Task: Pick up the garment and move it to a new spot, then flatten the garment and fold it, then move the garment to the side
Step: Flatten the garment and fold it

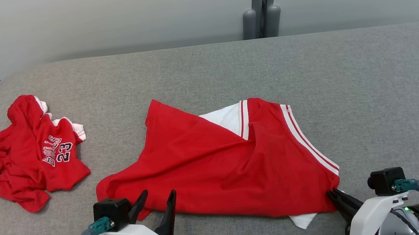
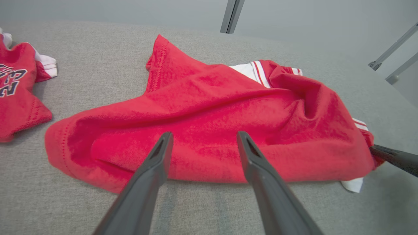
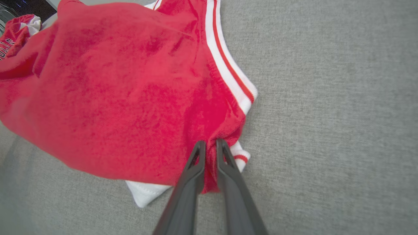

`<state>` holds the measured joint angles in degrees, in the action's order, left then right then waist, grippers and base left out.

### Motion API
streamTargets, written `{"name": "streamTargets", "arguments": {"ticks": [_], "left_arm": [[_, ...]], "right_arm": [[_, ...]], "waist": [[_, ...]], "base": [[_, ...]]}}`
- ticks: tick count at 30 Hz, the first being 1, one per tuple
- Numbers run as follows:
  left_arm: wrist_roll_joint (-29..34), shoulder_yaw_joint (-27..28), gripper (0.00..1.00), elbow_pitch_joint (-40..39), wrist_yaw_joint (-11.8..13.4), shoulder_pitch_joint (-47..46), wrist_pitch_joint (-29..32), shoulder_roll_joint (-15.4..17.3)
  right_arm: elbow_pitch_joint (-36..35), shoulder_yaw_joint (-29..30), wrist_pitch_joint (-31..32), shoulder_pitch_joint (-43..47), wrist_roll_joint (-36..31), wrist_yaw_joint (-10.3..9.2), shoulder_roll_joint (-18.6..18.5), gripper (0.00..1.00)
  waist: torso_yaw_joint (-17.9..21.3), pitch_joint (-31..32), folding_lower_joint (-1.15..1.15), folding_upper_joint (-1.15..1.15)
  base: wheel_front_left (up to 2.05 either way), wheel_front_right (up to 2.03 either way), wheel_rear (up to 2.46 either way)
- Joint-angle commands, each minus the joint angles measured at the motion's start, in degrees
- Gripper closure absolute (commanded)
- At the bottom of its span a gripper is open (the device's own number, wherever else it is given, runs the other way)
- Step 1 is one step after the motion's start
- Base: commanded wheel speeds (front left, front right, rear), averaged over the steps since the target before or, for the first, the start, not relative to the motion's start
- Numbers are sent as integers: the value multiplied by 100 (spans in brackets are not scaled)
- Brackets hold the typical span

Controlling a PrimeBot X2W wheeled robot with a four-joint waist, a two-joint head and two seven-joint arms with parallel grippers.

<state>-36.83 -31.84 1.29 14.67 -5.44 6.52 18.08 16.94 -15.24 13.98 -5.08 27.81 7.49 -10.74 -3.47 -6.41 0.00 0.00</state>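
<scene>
Garment, a red jersey with white striped trim, lies rumpled across the middle of the grey worktop. One flap is turned over so that a wedge of white shows near its far edge, and a white corner pokes out under its near right edge.

By size: one worktop; two red garments, this one and a smaller, crumpled jersey marked "BULLS 23", well apart at the left of the worktop; two claws, each with two dark fingers.

The right claw is nearly closed, pinching a bunch of red cloth at the near right corner, just beside the striped edge. The left claw is spread wide over the near left edge of the garment, with nothing between its fingers.

I judge the step in hand to be taking a two-point hold on the near edge, either to lift the garment to its new spot or to pull it flat; the pictures do not settle which. The next move probably calls for the left claw to dip to the near left hem and close on it. Both could then pull apart evenly so the cloth opens instead of bunching. The overturned flap will likely need smoothing before any fold.
</scene>
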Motion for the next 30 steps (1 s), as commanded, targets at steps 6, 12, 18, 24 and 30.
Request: {"name": "streamTargets", "arguments": {"ticks": [6, 12, 18, 24, 30], "left_arm": [[-15, -10, 0, 22, 11, -68, 5, 35], [-20, -35, 0, -21, 7, -140, 14, 13], [12, -89, 0, -6, -57, -306, -7, -57], [18, -112, 0, 83, -123, -518, -127, -201], [-3, -125, 0, 238, -193, -641, -259, -326]], "right_arm": [[-171, -42, -394, -100, -47, 1, -108, 100], [-396, -87, -431, -518, 39, 1, -176, 100], [-129, -199, -223, -1372, 325, 1, -332, 100], [272, -228, -239, -2227, 820, 1, -514, 100], [749, -254, -395, -2855, 1356, 1, -537, 100]], "waist": [[-97, 4, 0, 0], [-191, -168, 0, 0], [-452, -556, 0, 0], [-855, -967, 0, 0], [-1062, -1122, 0, 0]], "base": [[0, 0, 0], [0, 0, 0], [0, 0, 0], [0, 0, 0], [0, 0, 0]]}}
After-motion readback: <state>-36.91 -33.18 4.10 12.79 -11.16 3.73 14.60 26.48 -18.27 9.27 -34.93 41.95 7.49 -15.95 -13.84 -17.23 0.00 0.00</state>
